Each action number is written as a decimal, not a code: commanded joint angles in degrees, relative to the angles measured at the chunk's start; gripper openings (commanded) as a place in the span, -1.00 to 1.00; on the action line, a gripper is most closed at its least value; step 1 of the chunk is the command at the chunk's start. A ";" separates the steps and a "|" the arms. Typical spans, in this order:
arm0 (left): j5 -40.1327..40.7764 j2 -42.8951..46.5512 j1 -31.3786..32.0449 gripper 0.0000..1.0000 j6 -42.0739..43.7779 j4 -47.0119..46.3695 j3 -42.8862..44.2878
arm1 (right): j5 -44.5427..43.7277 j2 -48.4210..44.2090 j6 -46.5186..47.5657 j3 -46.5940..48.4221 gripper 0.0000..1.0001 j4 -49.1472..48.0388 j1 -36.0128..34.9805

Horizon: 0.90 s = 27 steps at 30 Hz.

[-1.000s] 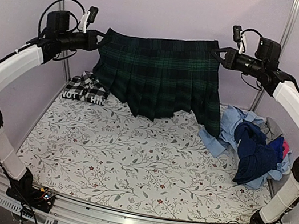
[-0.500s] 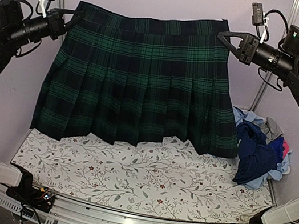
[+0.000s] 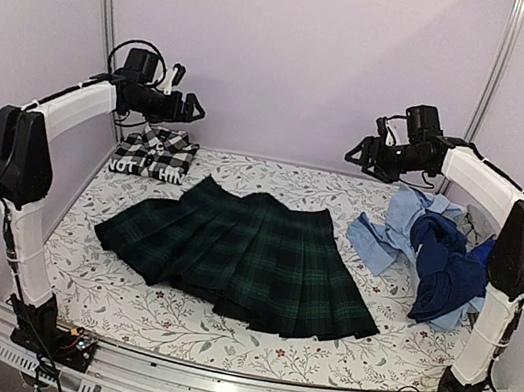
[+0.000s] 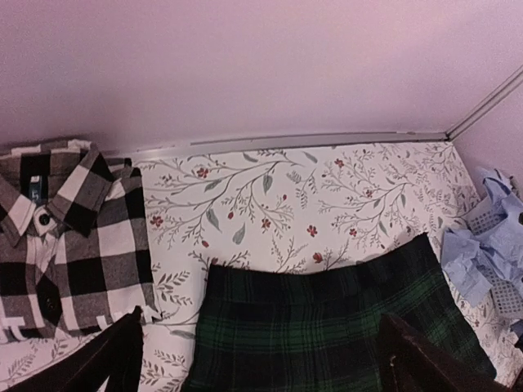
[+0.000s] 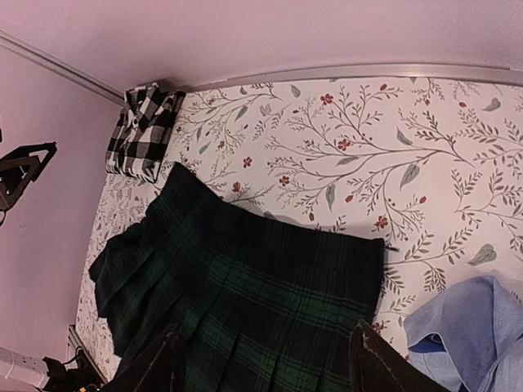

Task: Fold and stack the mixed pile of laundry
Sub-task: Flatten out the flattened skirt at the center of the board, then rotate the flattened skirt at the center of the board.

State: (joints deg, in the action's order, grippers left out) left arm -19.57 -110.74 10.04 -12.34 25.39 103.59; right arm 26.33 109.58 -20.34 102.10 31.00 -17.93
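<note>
Mixed laundry pile (image 3: 448,290): heaped at the right edge of the table covering (image 3: 247,341), with two garments lying apart from it.

Going from the left: black-and-white checked shirt (image 3: 152,154) in the far left corner, seemingly folded flat. Above it, left gripper (image 3: 194,108), jaws standing wide apart, holding nothing. In the middle, dark green-navy plaid garment (image 3: 245,264), spread on the covering, waistband toward the back wall (image 3: 298,50), lying askew, pleats bunched along the left side. Further right, right gripper (image 3: 353,154), raised over the far edge, jaws also apart and empty. Below it the heap itself: light blue piece (image 3: 399,225), navy piece (image 3: 443,264) and a bit of a pink piece (image 3: 500,260), all tangled.

Possible trouble from here:
- Crooked fold of the plaid garment, caused by the skewed lie and the bunched pleats; better smoothed first.
- Pinch on the top layer only, with the lower layer left behind.
- Drag on the checked shirt, just beside the left waistband corner.
- Catch on the light blue piece, just beside the right edge of the plaid.

In the way: the heap at right, leaving little free covering for folding and stacking.
</note>
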 commanded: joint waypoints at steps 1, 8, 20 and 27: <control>3.09 4.77 -0.18 0.99 0.36 5.44 1.02 | -0.02 -2.29 2.96 0.15 0.31 2.36 -0.67; 1.82 13.62 4.44 0.99 -0.62 2.73 -22.26 | 10.37 1.74 9.71 -4.52 0.11 1.93 -4.64; 3.46 9.31 12.51 0.99 -9.56 1.19 -37.21 | 12.07 19.20 16.04 -1.89 0.00 9.07 -8.69; 3.31 8.43 9.89 0.99 -9.39 0.58 -36.08 | 11.65 19.16 18.32 -11.67 0.00 9.19 -9.33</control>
State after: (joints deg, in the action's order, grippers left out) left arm -15.97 -102.37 22.11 -21.08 27.70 66.57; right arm 38.15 129.08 -4.12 94.54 38.72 -26.68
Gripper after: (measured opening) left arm 0.996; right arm 0.501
